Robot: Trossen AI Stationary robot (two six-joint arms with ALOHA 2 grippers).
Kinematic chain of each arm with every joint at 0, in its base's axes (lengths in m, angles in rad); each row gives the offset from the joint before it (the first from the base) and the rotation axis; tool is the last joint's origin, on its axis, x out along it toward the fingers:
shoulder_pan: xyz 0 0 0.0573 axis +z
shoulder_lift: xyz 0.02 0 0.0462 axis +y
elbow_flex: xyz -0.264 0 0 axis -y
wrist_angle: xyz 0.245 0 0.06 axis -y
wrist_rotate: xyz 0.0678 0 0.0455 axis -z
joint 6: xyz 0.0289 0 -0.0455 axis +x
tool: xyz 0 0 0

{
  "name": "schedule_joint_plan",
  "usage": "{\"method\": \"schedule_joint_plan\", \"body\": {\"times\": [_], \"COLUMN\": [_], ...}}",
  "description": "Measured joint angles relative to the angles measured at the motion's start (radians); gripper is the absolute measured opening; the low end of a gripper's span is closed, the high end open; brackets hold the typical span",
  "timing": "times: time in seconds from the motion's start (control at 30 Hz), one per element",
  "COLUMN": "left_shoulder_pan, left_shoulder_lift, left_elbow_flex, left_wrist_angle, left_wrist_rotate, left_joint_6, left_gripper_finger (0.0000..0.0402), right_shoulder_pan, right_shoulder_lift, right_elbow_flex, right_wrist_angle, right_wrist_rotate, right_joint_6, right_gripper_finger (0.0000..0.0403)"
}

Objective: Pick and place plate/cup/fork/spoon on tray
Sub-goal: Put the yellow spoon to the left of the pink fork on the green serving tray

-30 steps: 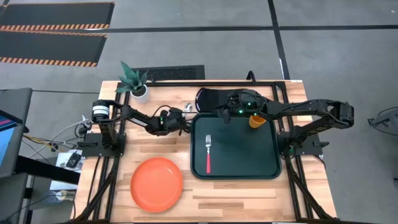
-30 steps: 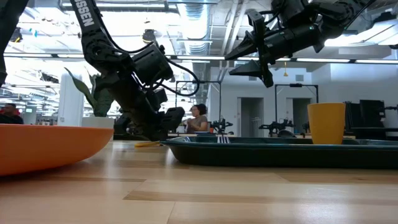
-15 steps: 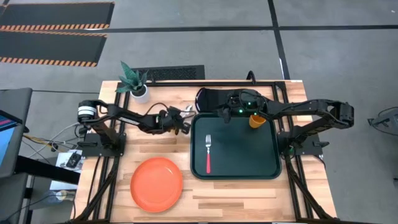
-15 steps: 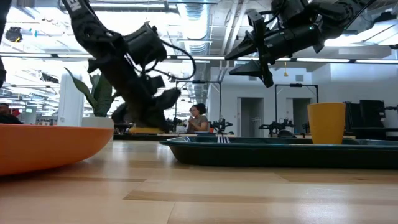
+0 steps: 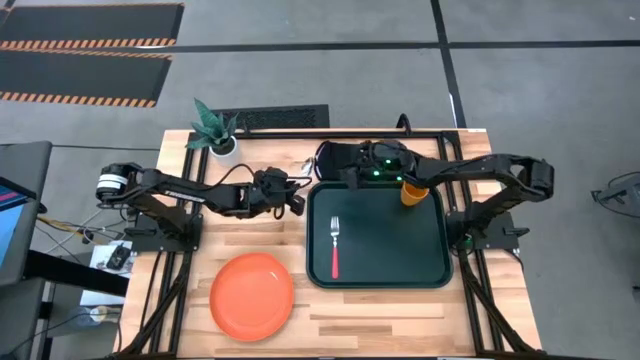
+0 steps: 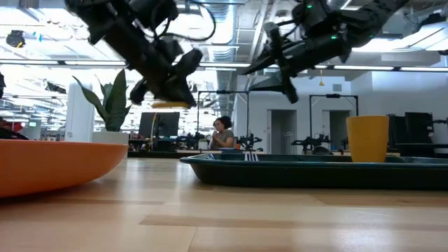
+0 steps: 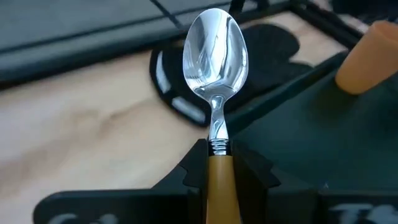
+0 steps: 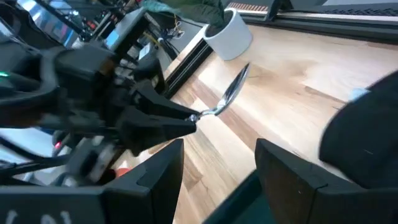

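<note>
— What surrounds the tray [image 5: 420,262]?
— An oven mitt [image 5: 335,156] behind, the plate [image 5: 252,295] left. Fork [image 5: 335,246] and cup [image 5: 413,193] sit inside.
— And the spoon [image 7: 216,68]?
— Left end effector [image 5: 290,198] pinches its handle, airborne beside the tray; the low and wrist views show the lift. Right end effector [image 8: 217,155] hovers spread.

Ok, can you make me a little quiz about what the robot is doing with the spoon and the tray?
1. True or false: the left gripper holds the spoon by its orange-yellow handle, lifted off the table.
2. What lies on the tray beside the cup? A) the plate B) the fork C) a knife
3. Fill in: the plate sits on the ____, not the tray.

Key: 1 true. 2 B, the fork. 3 table.
</note>
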Motion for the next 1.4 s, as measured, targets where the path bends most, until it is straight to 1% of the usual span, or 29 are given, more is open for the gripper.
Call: {"method": "schedule_joint_plan", "body": {"times": [0.1, 0.27, 0.37, 0.5, 0.63, 0.87, 1.0, 1.13, 1.4], "left_shoulder_pan": [-0.013, -0.017, -0.019, -0.033, -0.045, -0.048, -0.048, -0.048, -0.048], "left_shoulder_lift": [-0.002, -0.002, -0.002, -0.002, -0.002, -0.002, -0.002, -0.002, -0.002], "left_elbow_flex": [0.064, 0.139, 0.163, 0.163, 0.163, 0.163, 0.164, 0.164, 0.164], "left_wrist_angle": [-0.070, -0.193, -0.247, -0.247, -0.246, -0.241, -0.241, -0.241, -0.241], "left_wrist_rotate": [-0.058, -0.142, -0.145, -0.145, -0.140, -0.136, -0.136, -0.136, -0.141], "left_joint_6": [0.032, 0.026, 0.021, 0.042, 0.104, 0.136, 0.136, 0.131, 0.129], "left_gripper_finger": [0.0033, 0.0033, 0.0033, 0.0033, 0.0033, 0.0033, 0.0033, 0.0033, 0.0033], "right_shoulder_pan": [0.002, -0.001, -0.007, -0.023, -0.038, -0.031, -0.032, -0.042, -0.074], "right_shoulder_lift": [0.063, 0.124, 0.141, 0.173, 0.206, 0.261, 0.264, 0.261, 0.258], "right_elbow_flex": [0.074, 0.157, 0.188, 0.234, 0.262, 0.282, 0.282, 0.282, 0.282], "right_wrist_angle": [0.001, 0.000, 0.001, 0.002, -0.002, -0.034, -0.032, -0.026, -0.024], "right_wrist_rotate": [0.001, 0.004, 0.020, 0.015, -0.039, -0.064, -0.061, -0.029, -0.044], "right_joint_6": [-0.025, -0.043, -0.060, -0.091, -0.090, -0.082, -0.093, -0.125, -0.130], "right_gripper_finger": [0.0224, 0.0224, 0.0224, 0.0224, 0.0224, 0.0224, 0.0220, 0.0208, 0.0190]}}
